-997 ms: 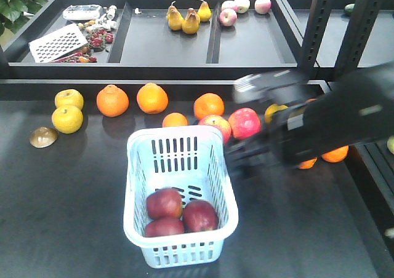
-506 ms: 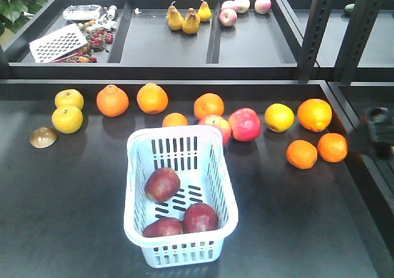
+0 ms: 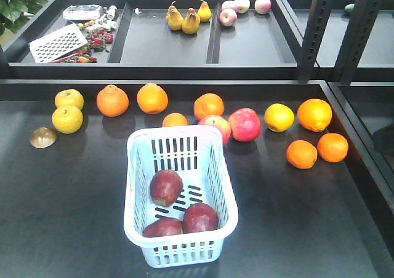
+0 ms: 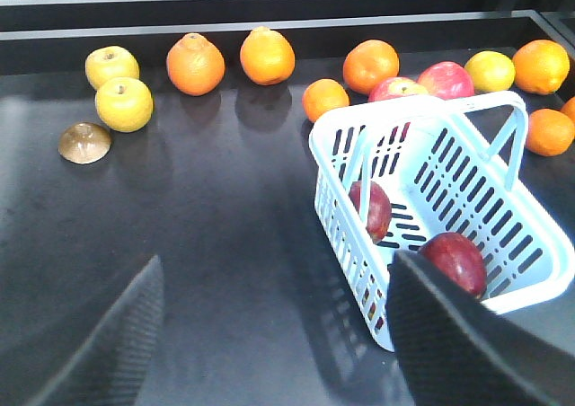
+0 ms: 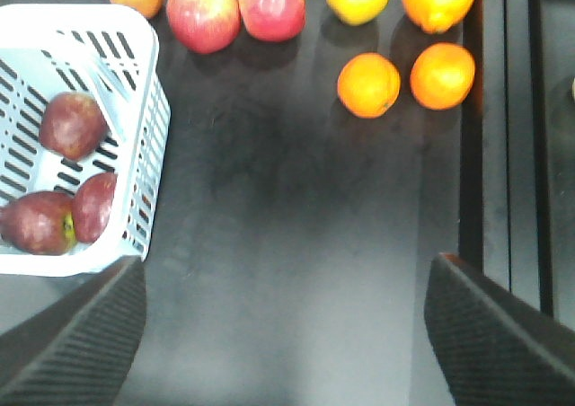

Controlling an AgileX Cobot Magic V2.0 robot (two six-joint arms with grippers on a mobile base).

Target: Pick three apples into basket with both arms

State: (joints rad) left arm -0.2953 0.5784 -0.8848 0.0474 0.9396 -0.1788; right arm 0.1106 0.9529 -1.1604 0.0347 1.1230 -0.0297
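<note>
Now three apples point(image 3: 166, 187) in basket point(image 3: 136, 229), left of empty, spread right claw point(image 5: 278, 334)

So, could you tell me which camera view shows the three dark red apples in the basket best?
The exterior front-facing view: all three apples lie unobstructed inside the basket. The right wrist view also shows all three, but at its left edge. The left wrist view shows only two, partly behind the basket wall and a finger.

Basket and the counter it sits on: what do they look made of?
The basket looks like moulded plastic, pale blue-white and slightly glossy: thin slotted walls, rounded rim, one-piece hoop handle. The counter is dark and smooth with a dull sheen, faintly reflecting the fruit; probably laminate or painted board, though the pictures cannot settle which.
</note>
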